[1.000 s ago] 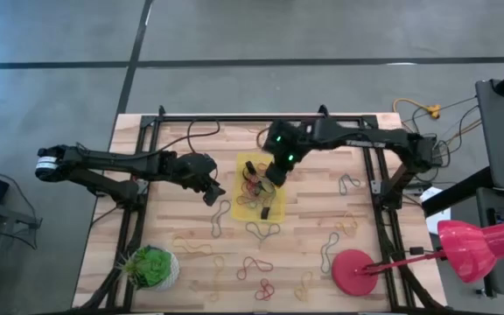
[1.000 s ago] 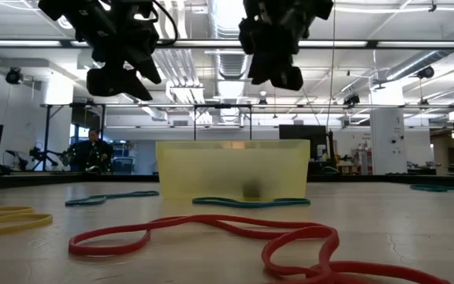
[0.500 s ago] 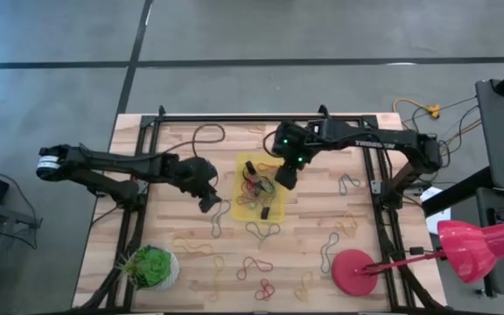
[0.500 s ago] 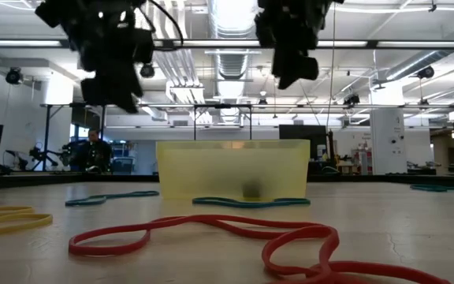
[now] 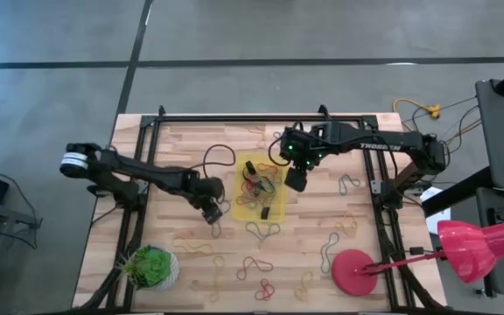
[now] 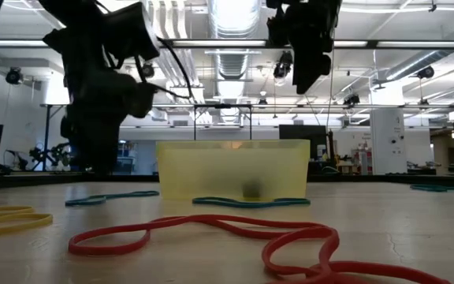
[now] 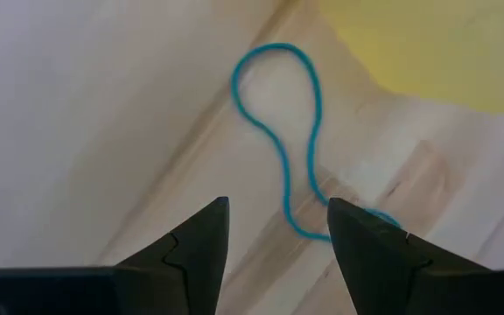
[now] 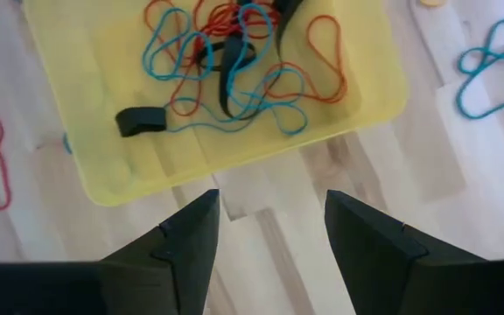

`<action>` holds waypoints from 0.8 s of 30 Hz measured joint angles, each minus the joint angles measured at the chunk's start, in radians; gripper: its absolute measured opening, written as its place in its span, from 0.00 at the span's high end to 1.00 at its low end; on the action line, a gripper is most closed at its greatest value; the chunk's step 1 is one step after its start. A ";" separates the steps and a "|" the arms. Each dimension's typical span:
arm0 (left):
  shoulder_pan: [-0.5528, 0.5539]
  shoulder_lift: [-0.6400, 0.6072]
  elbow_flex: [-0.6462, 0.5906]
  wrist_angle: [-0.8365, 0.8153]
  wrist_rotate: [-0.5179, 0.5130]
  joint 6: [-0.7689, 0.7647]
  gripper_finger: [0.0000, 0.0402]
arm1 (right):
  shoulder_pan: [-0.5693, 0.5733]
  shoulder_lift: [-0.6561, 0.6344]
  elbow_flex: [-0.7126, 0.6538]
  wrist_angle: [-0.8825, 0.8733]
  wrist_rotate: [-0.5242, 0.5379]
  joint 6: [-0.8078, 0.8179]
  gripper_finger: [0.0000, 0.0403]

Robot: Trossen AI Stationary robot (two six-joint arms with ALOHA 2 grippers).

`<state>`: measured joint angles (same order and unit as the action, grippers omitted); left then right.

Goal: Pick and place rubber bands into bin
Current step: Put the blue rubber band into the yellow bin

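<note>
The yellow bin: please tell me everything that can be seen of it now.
The shallow rectangular translucent yellow plastic bin has rounded corners and low walls. It lies flat on the pale wooden table, near its middle. Inside it lies a tangle of thin red and blue rubber bands with a few small dark pieces. The open right pincer hangs beside its right edge, touching nothing. A blue band lies just outside one corner.
</note>
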<state>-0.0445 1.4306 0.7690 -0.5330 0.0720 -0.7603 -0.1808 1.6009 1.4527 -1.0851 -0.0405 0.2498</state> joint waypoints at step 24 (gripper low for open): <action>-0.039 0.180 0.056 0.075 -0.033 -0.050 0.55 | -0.001 0.002 -0.002 -0.012 0.018 -0.051 0.52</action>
<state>-0.0834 1.6106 0.8251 -0.4577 0.0387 -0.8102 -0.1814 1.6028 1.4506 -1.0973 -0.0223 0.1988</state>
